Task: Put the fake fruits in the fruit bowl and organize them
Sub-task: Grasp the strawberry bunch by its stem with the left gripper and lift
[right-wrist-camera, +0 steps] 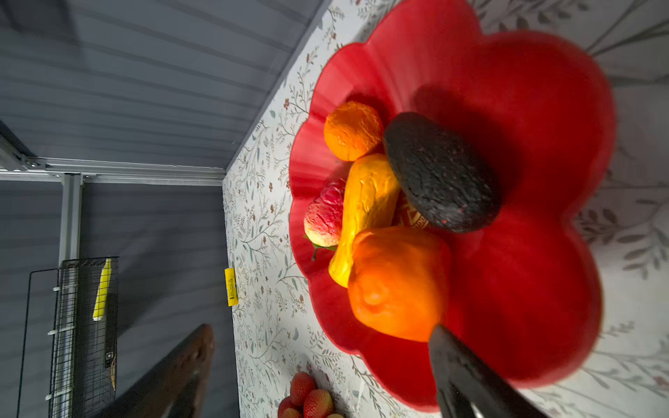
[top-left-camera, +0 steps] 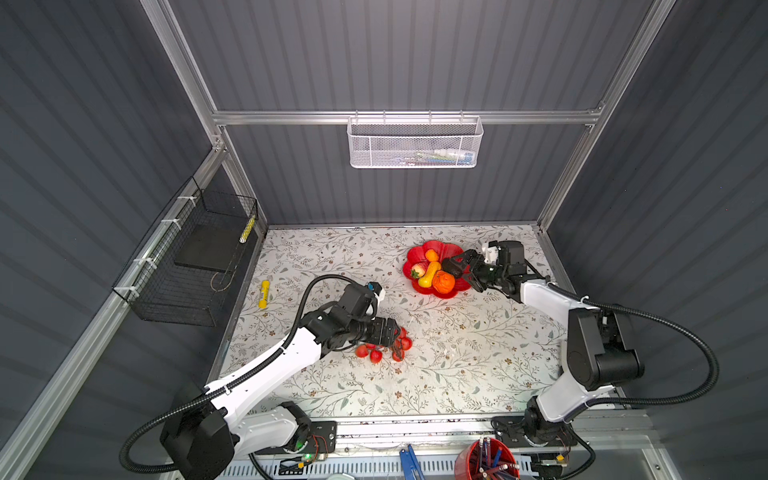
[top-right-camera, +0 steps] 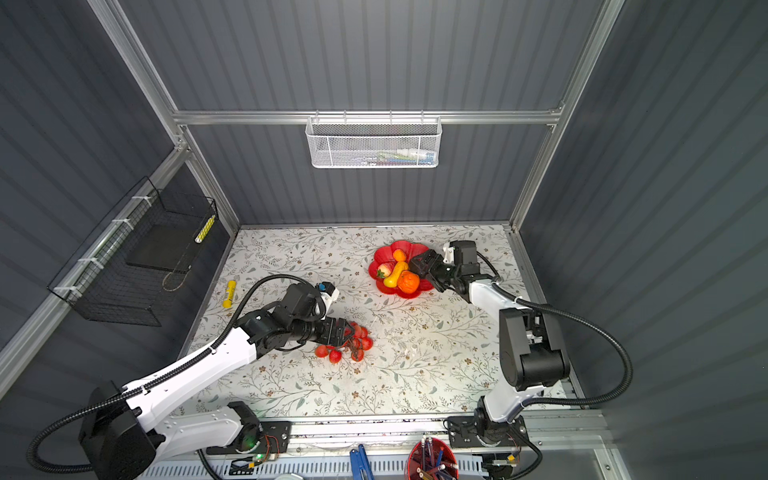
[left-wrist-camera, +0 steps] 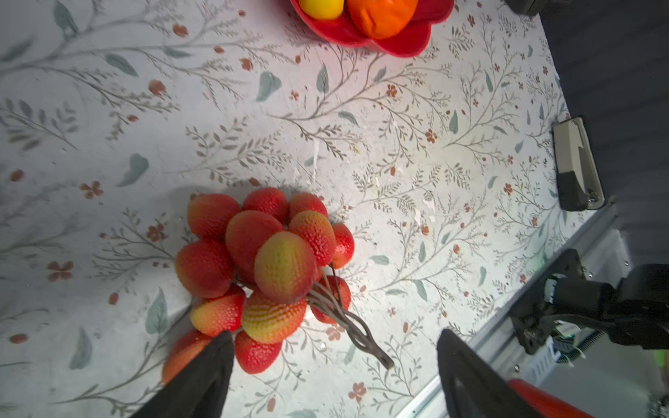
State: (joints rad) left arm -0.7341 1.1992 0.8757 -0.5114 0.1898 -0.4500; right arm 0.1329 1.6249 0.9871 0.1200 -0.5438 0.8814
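1. The flowered counter point(top-left-camera: 436, 374) carries everything.
2. The fruit bowl point(right-wrist-camera: 525, 144), a red petal-edged dish, sits toward the far right of the counter.
3. The left hand point(left-wrist-camera: 333, 336) hangs low over the grape bunch point(left-wrist-camera: 268, 260) with its fingers spread wide. Neither dark finger point(left-wrist-camera: 202, 376) touches the bunch, so nothing is gripped.
4. The right hand point(right-wrist-camera: 320, 327) is at the right edge of the bowl, its fingers wide apart and empty.
5. The grape bunch lies on the counter about mid-way across, well apart from the bowl, nearer and to the left of it.
6. The ridged orange fruit point(right-wrist-camera: 398, 286) sits at the near side of the bowl.
7. The dark avocado point(right-wrist-camera: 441, 173) lies free in the bowl, leaning on the elongated yellow fruit point(right-wrist-camera: 365, 202).
8. The small orange point(right-wrist-camera: 353, 130) is at the far side.
9. The strawberry point(right-wrist-camera: 325, 213) rests left of the yellow fruit.
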